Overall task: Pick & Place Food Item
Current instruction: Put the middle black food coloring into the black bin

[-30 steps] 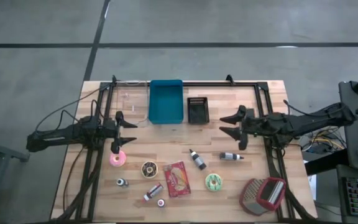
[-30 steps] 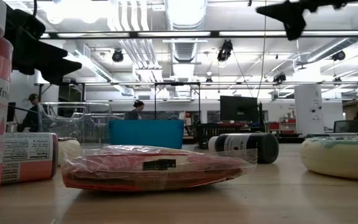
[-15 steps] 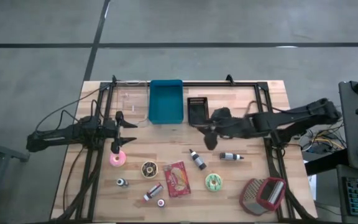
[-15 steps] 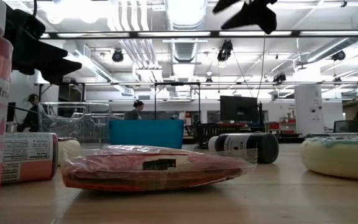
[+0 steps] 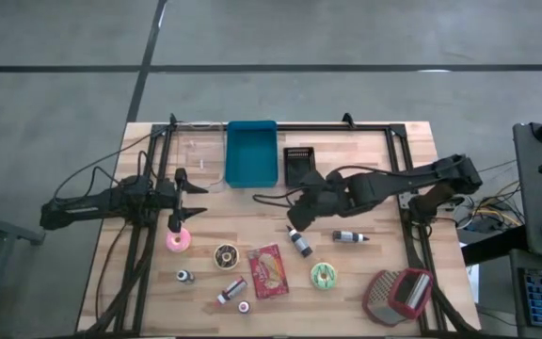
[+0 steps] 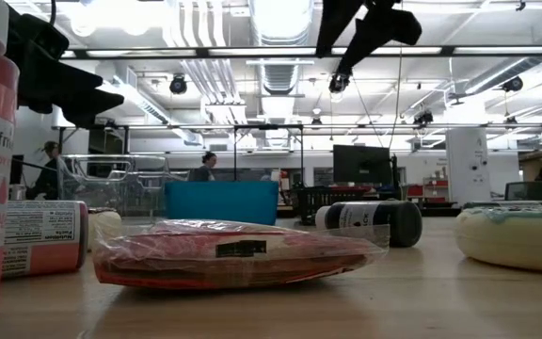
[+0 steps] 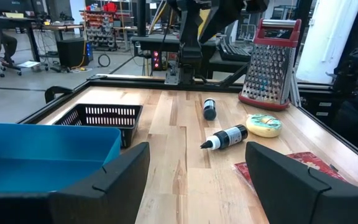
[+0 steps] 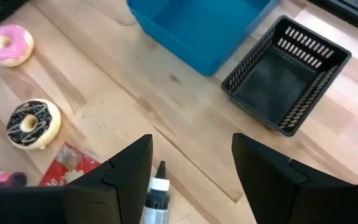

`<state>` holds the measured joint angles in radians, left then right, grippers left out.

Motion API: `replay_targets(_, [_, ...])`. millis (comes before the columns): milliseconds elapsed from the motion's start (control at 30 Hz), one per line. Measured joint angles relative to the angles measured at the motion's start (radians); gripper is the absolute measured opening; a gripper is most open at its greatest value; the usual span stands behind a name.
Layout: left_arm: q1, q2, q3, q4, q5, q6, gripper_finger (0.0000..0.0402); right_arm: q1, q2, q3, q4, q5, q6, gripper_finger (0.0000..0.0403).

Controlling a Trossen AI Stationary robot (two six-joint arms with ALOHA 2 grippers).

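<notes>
Several food items lie on the wooden table: a pink doughnut (image 5: 177,240), a chocolate doughnut (image 5: 226,254), a green-iced doughnut (image 5: 324,275) and a red food packet (image 5: 268,270). My right gripper (image 5: 280,209) hangs open above the table's middle, slanting down, over a dark bottle with a white tip (image 8: 157,199). In its wrist view the pink doughnut (image 8: 8,45), chocolate doughnut (image 8: 33,122) and packet (image 8: 73,165) lie beyond and beside its fingers. My left gripper (image 5: 191,198) waits open and level at the table's left, holding nothing.
A blue bin (image 5: 251,153) and a black slotted basket (image 5: 299,167) stand at the far edge. Dark bottles (image 5: 350,236) and small jars (image 5: 185,276) lie scattered among the food. A red-framed grater (image 5: 398,294) lies at the near right. People stand in the room behind the table.
My right gripper has swung from the table's right side toward its middle, sinking a little. It has tipped from level to slanting steeply down and has rolled about its own axis. Its fingers stay apart as before. Nothing on the table has moved.
</notes>
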<state>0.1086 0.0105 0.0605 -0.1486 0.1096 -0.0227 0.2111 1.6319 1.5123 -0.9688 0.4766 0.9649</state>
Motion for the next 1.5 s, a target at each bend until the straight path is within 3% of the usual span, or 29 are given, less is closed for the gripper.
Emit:
replay_targets(267, [0.0, 0.001, 0.0, 0.002, 0.001, 0.0, 0.0273, 0.0, 0.054, 0.002, -0.009, -0.115, -0.007, 0.0215])
replay_targets(1067, [0.0, 0.003, 0.0, 0.005, 0.002, 0.0, 0.0273, 0.0, 0.087, -0.007, 0.018, -0.111, -0.094, 0.0215])
replay_targets(1500, [0.0, 0.006, 0.0, 0.006, 0.002, 0.0, 0.0273, 0.002, 0.192, -0.019, 0.068, -0.118, -0.107, 0.0215])
